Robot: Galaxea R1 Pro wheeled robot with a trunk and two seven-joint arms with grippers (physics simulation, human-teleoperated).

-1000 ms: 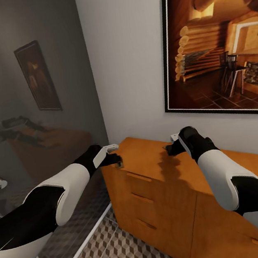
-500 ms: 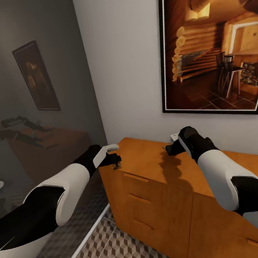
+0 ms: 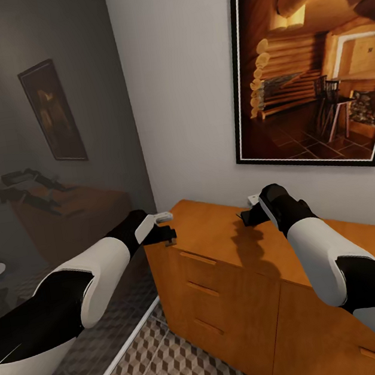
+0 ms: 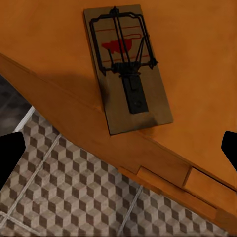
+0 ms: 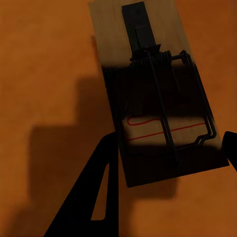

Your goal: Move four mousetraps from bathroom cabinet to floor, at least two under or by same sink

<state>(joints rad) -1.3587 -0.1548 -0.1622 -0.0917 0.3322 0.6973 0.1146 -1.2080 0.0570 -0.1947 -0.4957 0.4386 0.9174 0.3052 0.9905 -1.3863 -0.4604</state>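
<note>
Wrist views give me what my head view hides: one mousetrap on the cabinet (image 3: 221, 248) top, another in my right gripper. My left gripper (image 4: 118, 148), fingers spread wide and empty, hangs above one mousetrap (image 4: 127, 66) near the edge, bathroom floor (image 4: 64, 187) below. My right gripper (image 5: 168, 187) holds the other mousetrap (image 5: 155, 89). One framed painting (image 3: 307, 65) hangs above.

Cabinet (image 3: 240, 288) stands against wall under framed picture (image 3: 312, 58); mirror (image 3: 49, 191) leans to its left. One mousetrap (image 4: 127, 66) lies on cabinet top near front edge (bathroom floor (image 4: 74, 192) below); another mousetrap (image 5: 158, 94) in my right gripper.
</note>
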